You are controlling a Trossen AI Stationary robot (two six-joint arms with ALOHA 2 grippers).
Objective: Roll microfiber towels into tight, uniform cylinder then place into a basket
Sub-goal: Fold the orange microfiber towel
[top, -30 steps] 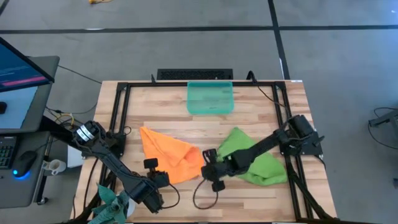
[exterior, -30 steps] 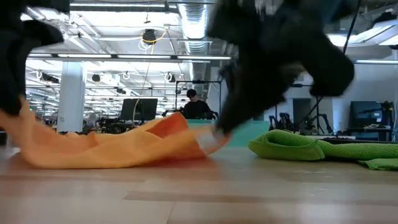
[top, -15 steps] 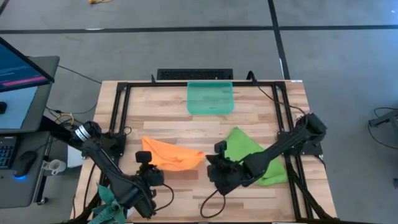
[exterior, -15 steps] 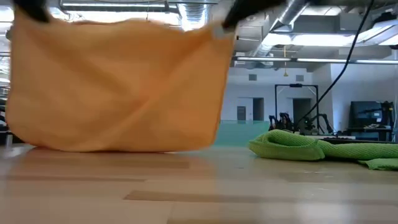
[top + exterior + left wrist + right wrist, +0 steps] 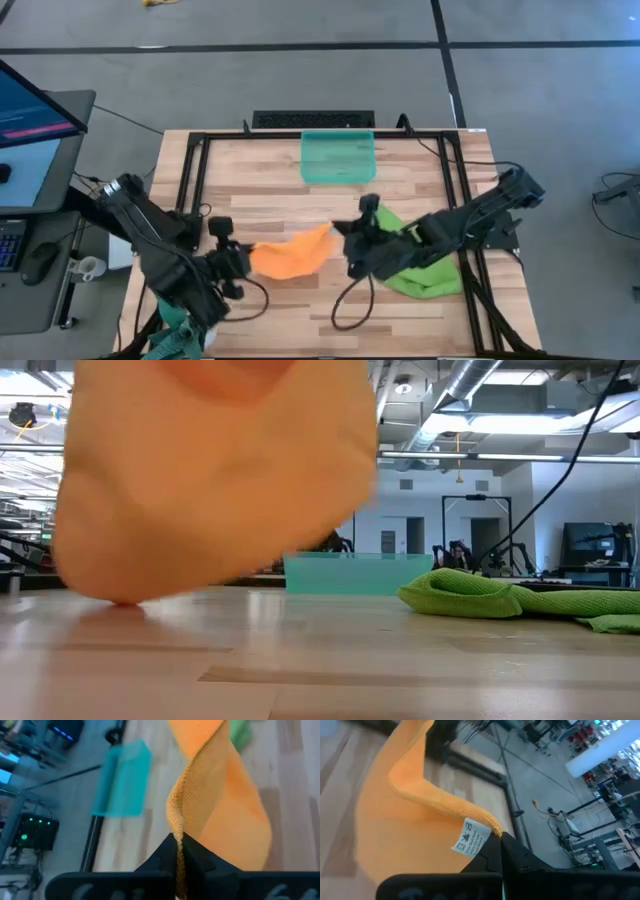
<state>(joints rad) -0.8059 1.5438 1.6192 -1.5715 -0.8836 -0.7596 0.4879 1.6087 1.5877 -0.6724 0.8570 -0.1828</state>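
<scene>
Since the earlier frames you have brought the orange towel (image 5: 292, 255) up off the boards and toward the middle of the table (image 5: 270, 200) — a second ago it lay loosely on the table with two corners already pinched, and now it hangs slung between both arms. Your left gripper (image 5: 238, 260) is clamped tight on the towel's left corner; in the left wrist view the fingers (image 5: 197, 861) meet on the hemmed edge with no gap between them. Your right gripper (image 5: 345, 243) is likewise closed hard on the opposite corner, the fingers (image 5: 512, 854) pinching the cloth just beside its white care label (image 5: 469, 838). From the low view, the orange cloth sags in a blurred, rounded belly, its lowest point touching or just above the table top — I cannot tell which. The lime green towel (image 5: 420, 262) lies crumpled on the right side of the table, partly under your right arm, untouched. The basket (image 5: 338, 157) sits at the far edge of the table, centred, well apart from both towels.
</scene>
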